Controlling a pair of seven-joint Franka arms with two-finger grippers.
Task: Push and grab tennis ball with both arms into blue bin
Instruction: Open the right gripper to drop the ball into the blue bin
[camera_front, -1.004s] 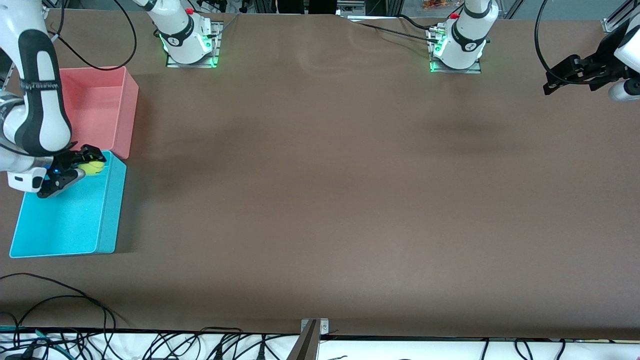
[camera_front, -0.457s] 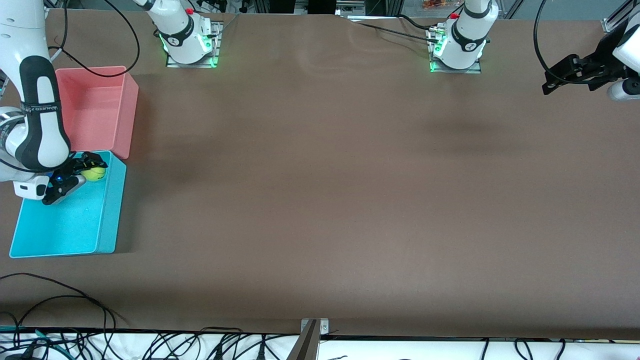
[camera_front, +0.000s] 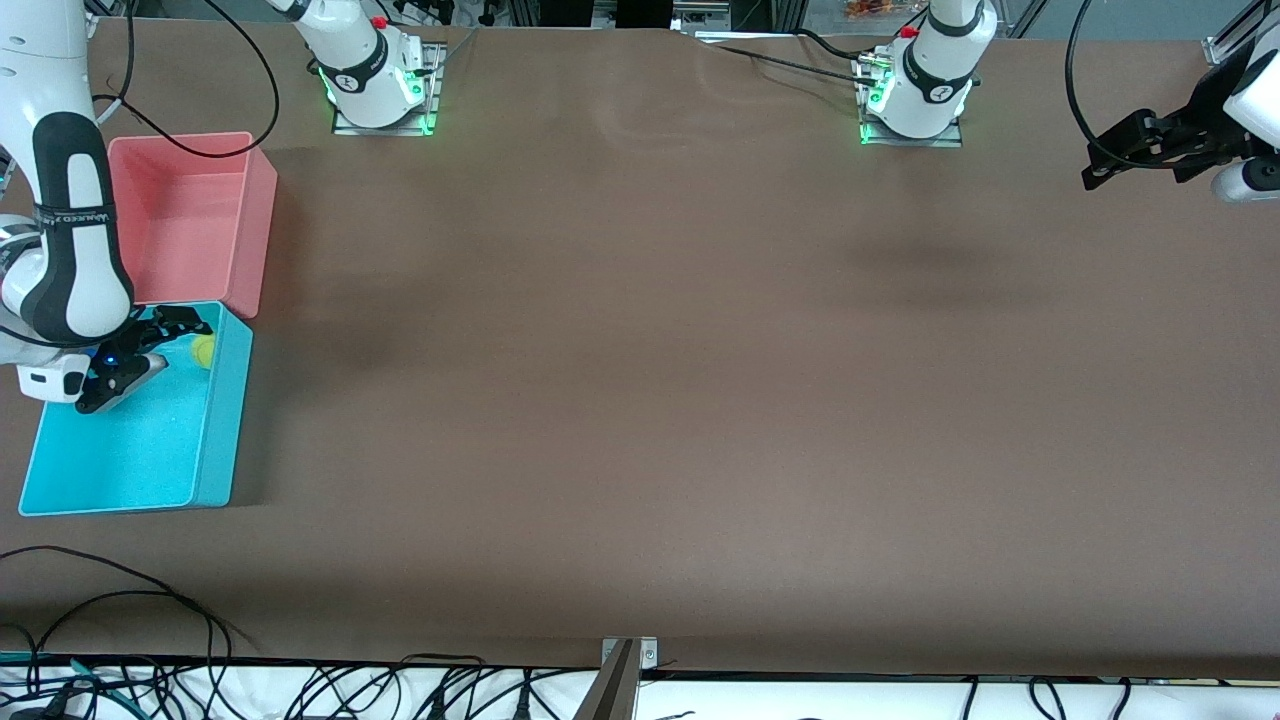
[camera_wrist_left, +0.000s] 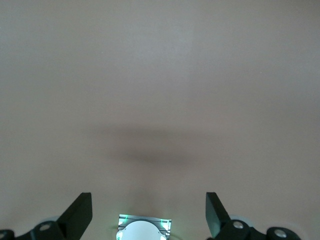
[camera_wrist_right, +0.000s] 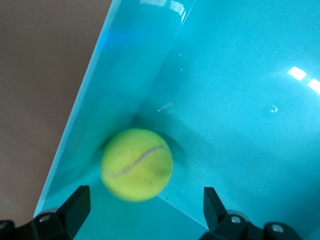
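While one tennis ball lies inside one blue bin, two bins

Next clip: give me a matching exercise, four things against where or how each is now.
Things:
1. tennis ball
2. right gripper
3. left gripper
4. pink bin

States:
A. open, over the blue bin
B. waiting, open, in the air at the left arm's end of the table
C. lying in the blue bin against a wall
D. beside the blue bin, nearer the arm bases

Pairs: 1-C, 2-A, 3-B, 4-D
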